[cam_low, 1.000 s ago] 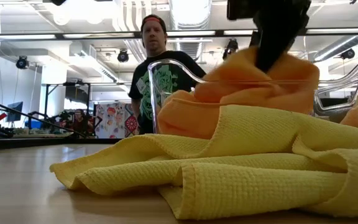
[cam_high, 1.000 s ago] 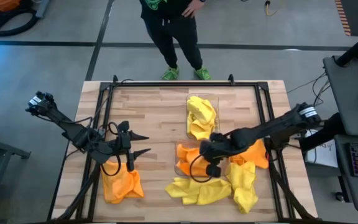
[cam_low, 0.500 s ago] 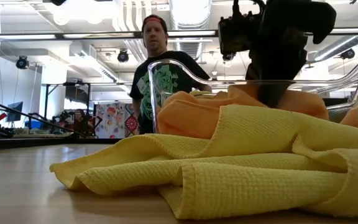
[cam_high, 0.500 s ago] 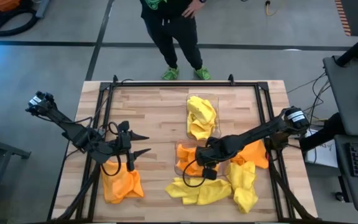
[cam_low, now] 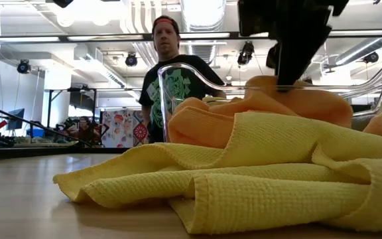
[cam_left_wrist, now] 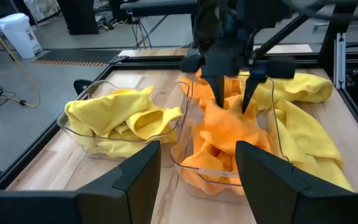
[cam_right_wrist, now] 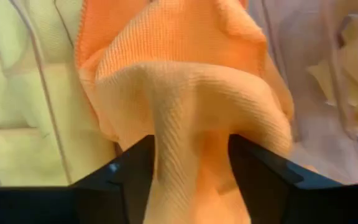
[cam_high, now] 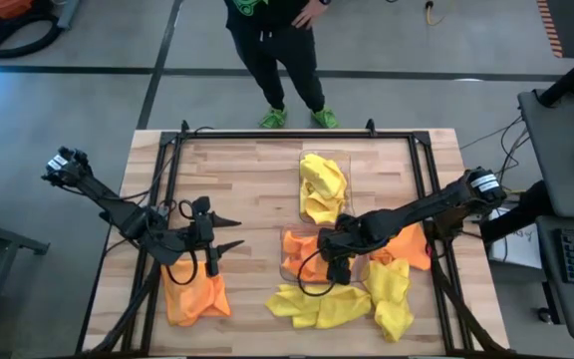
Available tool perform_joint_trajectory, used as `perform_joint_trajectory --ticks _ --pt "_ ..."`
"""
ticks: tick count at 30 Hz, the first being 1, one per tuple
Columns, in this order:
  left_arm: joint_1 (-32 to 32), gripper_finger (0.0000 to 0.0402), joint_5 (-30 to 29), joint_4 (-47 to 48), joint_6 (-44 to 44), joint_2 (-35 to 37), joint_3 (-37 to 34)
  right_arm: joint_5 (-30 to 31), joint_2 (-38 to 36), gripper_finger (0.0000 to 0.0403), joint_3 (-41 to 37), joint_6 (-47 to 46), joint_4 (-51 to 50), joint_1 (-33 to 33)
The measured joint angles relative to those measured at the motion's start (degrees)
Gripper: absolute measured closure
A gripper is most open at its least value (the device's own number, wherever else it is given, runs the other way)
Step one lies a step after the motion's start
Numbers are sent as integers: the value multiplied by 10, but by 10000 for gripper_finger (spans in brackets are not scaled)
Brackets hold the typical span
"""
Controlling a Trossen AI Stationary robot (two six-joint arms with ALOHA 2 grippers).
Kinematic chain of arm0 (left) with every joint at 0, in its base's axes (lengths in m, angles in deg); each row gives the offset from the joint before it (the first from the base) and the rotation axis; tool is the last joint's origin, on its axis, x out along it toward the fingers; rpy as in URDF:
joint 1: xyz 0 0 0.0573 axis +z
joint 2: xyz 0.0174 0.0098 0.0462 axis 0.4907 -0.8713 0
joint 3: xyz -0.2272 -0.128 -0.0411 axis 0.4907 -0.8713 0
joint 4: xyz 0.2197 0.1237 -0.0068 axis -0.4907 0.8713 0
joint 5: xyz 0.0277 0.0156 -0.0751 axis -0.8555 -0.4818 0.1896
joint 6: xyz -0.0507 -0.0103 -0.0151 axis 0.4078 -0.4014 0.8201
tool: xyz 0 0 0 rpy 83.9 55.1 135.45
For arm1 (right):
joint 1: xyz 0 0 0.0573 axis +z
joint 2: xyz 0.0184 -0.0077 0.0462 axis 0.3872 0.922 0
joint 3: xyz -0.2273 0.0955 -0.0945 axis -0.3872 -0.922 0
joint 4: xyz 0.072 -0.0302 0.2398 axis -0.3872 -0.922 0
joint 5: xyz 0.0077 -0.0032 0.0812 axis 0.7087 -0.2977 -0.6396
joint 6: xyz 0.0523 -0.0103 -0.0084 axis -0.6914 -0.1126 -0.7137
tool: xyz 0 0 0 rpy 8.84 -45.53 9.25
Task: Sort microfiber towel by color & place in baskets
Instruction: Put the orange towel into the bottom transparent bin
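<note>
Right gripper (cam_high: 329,267) over orange basket (cam_high: 289,261) at table centre, jaws parted astride ridge of orange towel (cam_left_wrist: 232,127) – release into matching bin, likely.
Yellow basket (cam_high: 305,204) at 12 o'clock of it, holds yellows.
Loose yellow towels (cam_high: 342,299) at 6; orange ones at 3 (cam_high: 412,246) and 8 (cam_high: 193,296).
Left gripper (cam_high: 219,231) idle at 9, jaws spread, empty.
Fingertip/cloth contact unclear; towel count in bins hidden by folds.

My overhead camera looks down at a slant on the pale wooden desk (cam_high: 247,189); my low one sits at desk height; both wrist cameras view the orange-filled clear plastic basket (cam_left_wrist: 194,165) close.
</note>
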Motion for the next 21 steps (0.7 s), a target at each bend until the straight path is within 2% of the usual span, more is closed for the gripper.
perform_joint_trajectory --ticks 6,9,11,16,21 --pt "0 210 0 -1 0 1 0 6 -30 157 16 5 -28 1" --pt "0 210 0 -1 0 1 0 51 -53 151 10 44 -2 5" --pt "0 210 0 -2 0 0 0 60 -69 155 -2 62 30 5" --pt "0 210 0 -3 0 0 0 60 -88 201 -22 67 59 5" --pt "0 210 0 -4 0 0 0 40 -81 307 -44 44 67 5"
